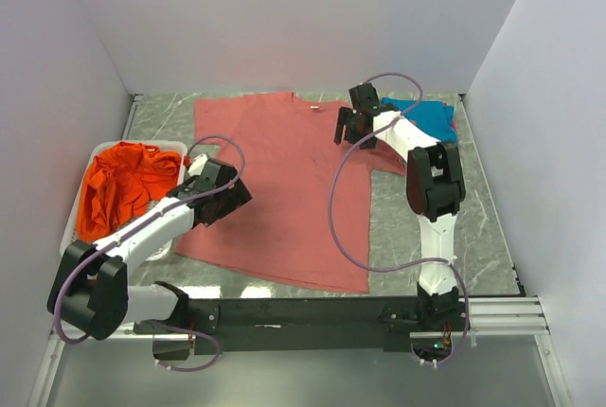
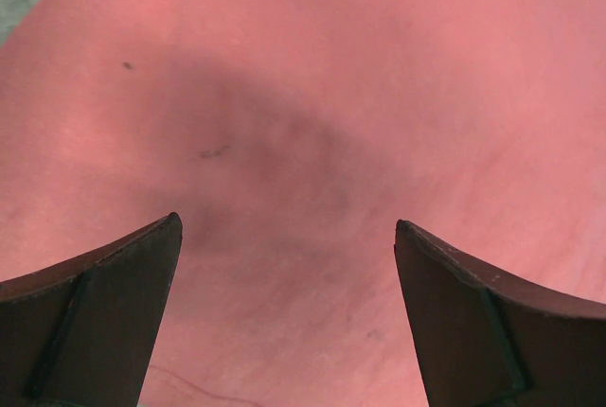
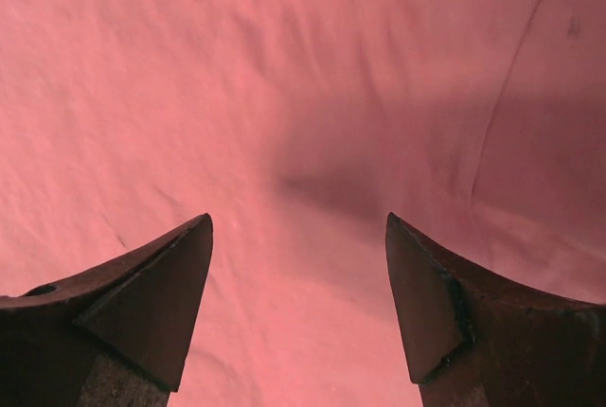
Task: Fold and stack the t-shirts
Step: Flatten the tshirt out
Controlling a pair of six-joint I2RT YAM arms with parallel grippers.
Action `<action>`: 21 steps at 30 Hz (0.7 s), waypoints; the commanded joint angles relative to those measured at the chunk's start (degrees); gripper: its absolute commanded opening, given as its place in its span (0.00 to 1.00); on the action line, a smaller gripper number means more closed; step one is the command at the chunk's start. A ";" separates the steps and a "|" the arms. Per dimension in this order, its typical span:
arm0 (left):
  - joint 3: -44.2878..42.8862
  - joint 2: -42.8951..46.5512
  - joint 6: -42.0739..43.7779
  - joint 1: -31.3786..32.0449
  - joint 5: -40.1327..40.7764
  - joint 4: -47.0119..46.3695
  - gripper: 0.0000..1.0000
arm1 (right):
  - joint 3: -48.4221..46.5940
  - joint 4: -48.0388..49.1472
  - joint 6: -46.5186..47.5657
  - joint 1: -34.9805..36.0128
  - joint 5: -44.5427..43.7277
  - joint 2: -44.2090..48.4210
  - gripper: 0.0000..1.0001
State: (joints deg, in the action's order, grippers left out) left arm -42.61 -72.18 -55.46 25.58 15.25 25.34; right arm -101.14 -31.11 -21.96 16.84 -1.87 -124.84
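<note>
We see a white plastic mesh basket (image 1: 114, 145) standing at the left edge of a grey-green marbled tabletop (image 1: 407, 227), close against the left one of the plain white wall panels (image 1: 303, 19). Along the table's near edge we find a black flat bar (image 1: 303, 312) and a silver aluminium rail (image 1: 502, 310).

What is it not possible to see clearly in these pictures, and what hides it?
1. Teal-blue t-shirt: in the top view, the right arm covers its near part; folded or not is unclear.
2. Basket: in the top view, the orange t-shirt hides whatever lies below it.
3. Salmon-red t-shirt: in the top view, the left gripper covers its left edge and the right gripper part of its right sleeve; the wrist views show only a close patch of cloth.
</note>
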 commanded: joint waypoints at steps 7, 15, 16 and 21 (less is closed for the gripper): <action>-1.77 -9.11 -2.11 -5.27 2.95 0.05 0.99 | 20.53 6.68 -5.37 1.17 4.33 11.01 0.79; -8.17 -18.76 0.88 -12.22 2.77 -0.38 0.99 | 43.72 11.86 -13.80 7.85 -1.64 25.06 0.79; -9.23 -20.00 1.32 -12.75 2.95 -0.47 1.00 | 46.88 13.26 -17.12 10.21 -1.91 29.78 0.79; -19.06 -29.83 4.38 -13.19 1.64 0.32 0.99 | 66.06 15.29 -26.80 24.08 -2.70 44.39 0.79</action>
State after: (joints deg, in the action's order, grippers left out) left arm -57.21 -97.06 -53.89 13.04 17.43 26.33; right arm -42.57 -13.43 -39.75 33.28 -4.19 -85.93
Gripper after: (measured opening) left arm 0.994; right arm 0.789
